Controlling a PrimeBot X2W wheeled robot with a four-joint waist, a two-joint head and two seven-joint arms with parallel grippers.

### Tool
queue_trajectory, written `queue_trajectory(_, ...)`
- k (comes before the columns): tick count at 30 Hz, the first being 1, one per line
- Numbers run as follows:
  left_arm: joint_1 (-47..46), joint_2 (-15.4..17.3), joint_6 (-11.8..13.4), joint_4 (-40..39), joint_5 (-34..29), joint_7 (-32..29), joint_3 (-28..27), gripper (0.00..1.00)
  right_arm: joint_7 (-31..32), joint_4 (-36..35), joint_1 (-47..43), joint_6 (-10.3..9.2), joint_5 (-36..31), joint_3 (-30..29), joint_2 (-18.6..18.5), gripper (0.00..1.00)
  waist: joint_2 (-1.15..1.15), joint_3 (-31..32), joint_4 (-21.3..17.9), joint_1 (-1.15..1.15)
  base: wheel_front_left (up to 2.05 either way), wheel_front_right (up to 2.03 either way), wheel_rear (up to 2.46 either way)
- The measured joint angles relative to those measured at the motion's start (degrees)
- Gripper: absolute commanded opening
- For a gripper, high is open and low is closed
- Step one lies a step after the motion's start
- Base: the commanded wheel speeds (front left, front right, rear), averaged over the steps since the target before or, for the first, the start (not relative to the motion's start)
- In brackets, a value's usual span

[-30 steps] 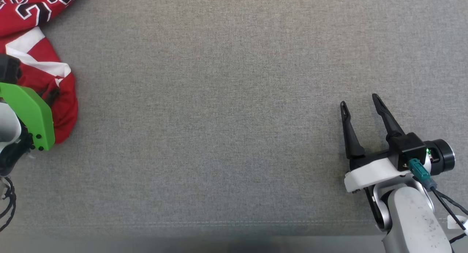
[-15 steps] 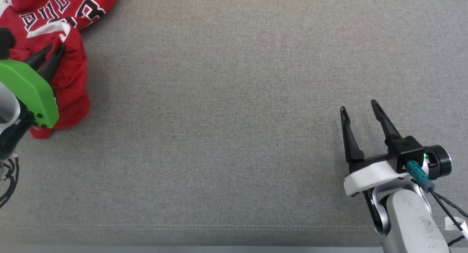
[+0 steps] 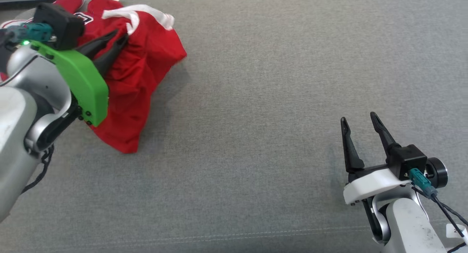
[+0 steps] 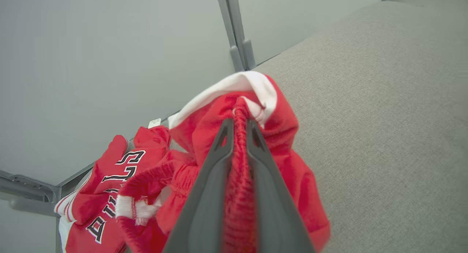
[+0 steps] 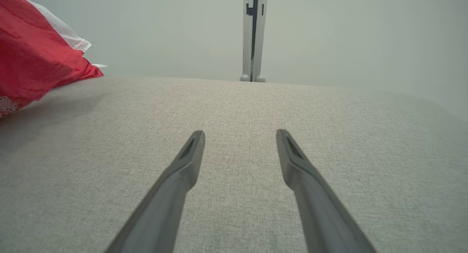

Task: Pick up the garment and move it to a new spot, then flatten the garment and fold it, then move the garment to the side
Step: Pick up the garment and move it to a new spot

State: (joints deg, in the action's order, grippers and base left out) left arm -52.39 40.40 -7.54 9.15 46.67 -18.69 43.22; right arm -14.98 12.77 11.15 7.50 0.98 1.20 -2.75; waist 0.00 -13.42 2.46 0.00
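Head view has the left gripper (image 3: 121,34) at the upper left of the frame, its two dark fingers clenched on a fold of the red garment (image 3: 146,63). The garment hangs bunched from the fingers over the grey fabric surface (image 3: 274,99); whether its lower end touches the surface I cannot tell. White trim lies along its top. Left wrist view shows red cloth pinched between the jaws. At the lower right of the head view, the right gripper (image 3: 358,117) is released, fingers spread, well apart from the garment.
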Motion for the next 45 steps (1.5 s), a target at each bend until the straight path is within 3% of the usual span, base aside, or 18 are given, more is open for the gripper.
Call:
queue_trajectory(7, -5.8, -3.6, 0.0, 0.4, -0.9, -0.2, 7.6, 0.00, 0.0, -0.2, 0.1, 0.00, 2.2, 1.7, 0.0, 1.00, 0.00, 1.5, -4.8, 0.00, 0.00, 0.00, 0.00)
queue_trajectory(14, -13.8, -5.8, 0.0, 3.9, -2.1, 4.0, 14.2, 0.00, 0.0, -0.2, 1.0, 0.00, 4.3, 3.5, 0.0, 1.00, 0.00, 2.0, -10.8, 0.00, 0.00, 0.00, 0.00)
queue_trajectory(19, -20.9, -6.6, 0.0, 6.5, -5.6, 11.8, 17.6, 0.00, 0.0, -0.3, 1.1, 0.00, 5.3, 3.9, 0.0, 1.00, 0.00, 1.7, -15.3, 0.00, 0.00, 0.00, 0.00)
queue_trajectory(26, -25.2, -10.0, 0.5, 11.6, -13.4, 30.3, 18.2, 0.00, 0.0, -0.7, 0.9, 0.00, 5.7, 3.4, 0.0, 1.00, 0.00, 0.6, -20.0, 0.00, 0.00, 0.00, 0.00)
queue_trajectory(32, -15.4, -13.8, 2.6, 15.2, -16.0, 33.5, 19.5, 0.00, 0.0, -0.6, 0.1, 0.00, 5.8, 3.4, 0.0, 1.00, 0.00, -0.2, -19.8, 0.00, 0.00, 0.00, 0.00)
queue_trajectory(36, -6.1, -16.3, 3.7, 14.9, -16.8, 33.7, 16.8, 0.00, 0.0, -0.7, 0.0, 0.00, 5.8, 4.0, 0.0, 1.00, 0.00, -0.3, -18.5, 0.00, 0.00, 0.00, 0.00)
queue_trajectory(45, 8.6, -19.1, 3.0, 19.9, -23.0, 33.7, 13.2, 0.00, 0.0, -0.4, 0.0, 0.00, 4.8, 4.4, 0.0, 1.00, 0.00, -0.6, -15.7, 0.00, 0.00, 0.00, 0.00)
